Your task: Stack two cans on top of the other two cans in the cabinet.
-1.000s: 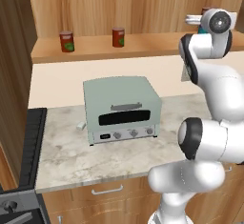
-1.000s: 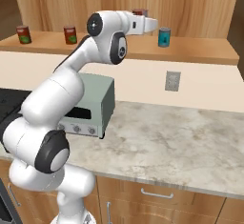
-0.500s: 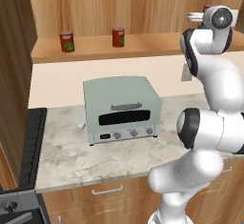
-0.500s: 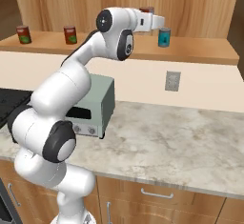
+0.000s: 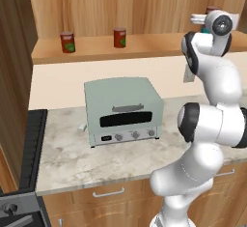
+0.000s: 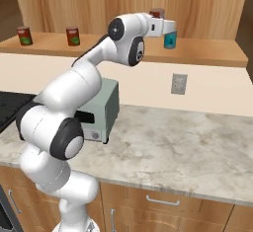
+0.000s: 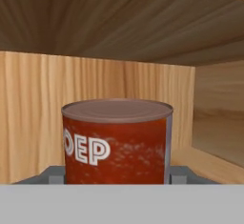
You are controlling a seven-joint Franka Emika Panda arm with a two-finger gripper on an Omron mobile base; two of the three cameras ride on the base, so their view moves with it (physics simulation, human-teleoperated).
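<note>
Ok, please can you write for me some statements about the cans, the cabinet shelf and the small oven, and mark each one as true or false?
1. The pincer has a red can between its fingertips. True.
2. The teal can stands on top of the small oven. False: the teal can stands on the cabinet shelf.
3. Two other red cans stand apart from each other on the shelf. True.
4. The small oven is up on the shelf. False: the small oven stands on the counter, below the shelf.
</note>
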